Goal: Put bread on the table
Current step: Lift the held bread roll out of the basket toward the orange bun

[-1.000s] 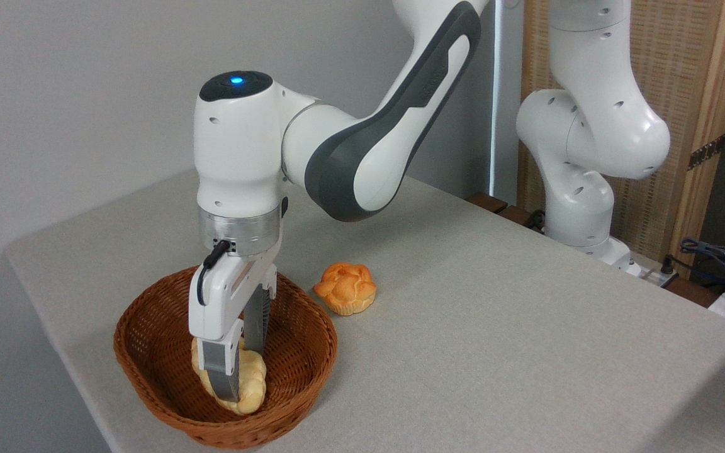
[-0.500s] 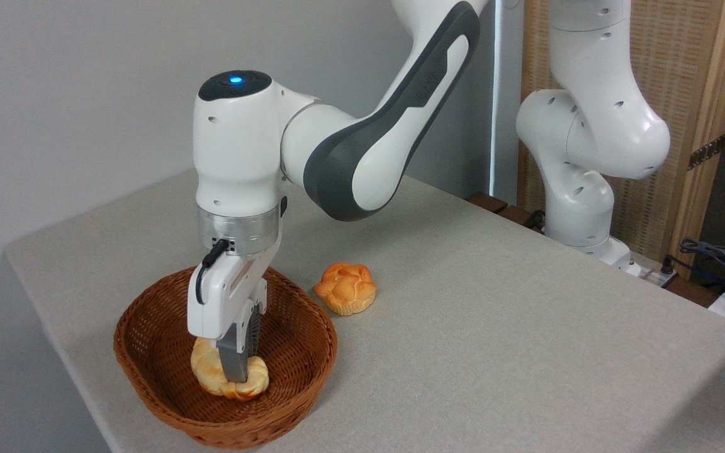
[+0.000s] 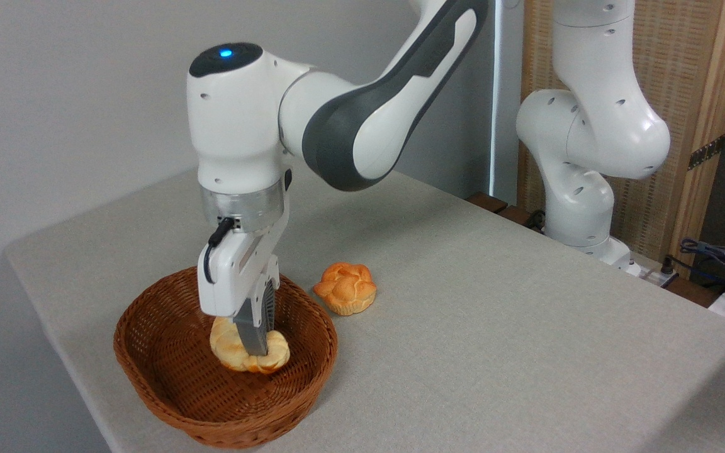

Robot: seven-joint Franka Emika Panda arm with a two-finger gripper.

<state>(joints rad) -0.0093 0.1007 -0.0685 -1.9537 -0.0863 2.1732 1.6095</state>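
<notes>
The bread [image 3: 231,350], a pale yellow braided loaf with toasted brown ridges, hangs inside the brown wicker basket [image 3: 167,384], lifted off its floor. My gripper [image 3: 255,349] points straight down and is shut on the loaf's middle; the grey fingers [image 3: 250,333] hide part of it. The loaf sits below the basket's rim level. The light grey speckled table [image 3: 494,327] stretches out to the right of the basket.
A small round orange knotted bun [image 3: 345,287] lies on the table just right of the basket's far rim. The arm's white base [image 3: 579,207] stands at the table's far right edge, with cables [image 3: 715,255] beyond it.
The gripper closed on the bread, then rose with it. The loaf has come up off the basket floor and shifted slightly right.
</notes>
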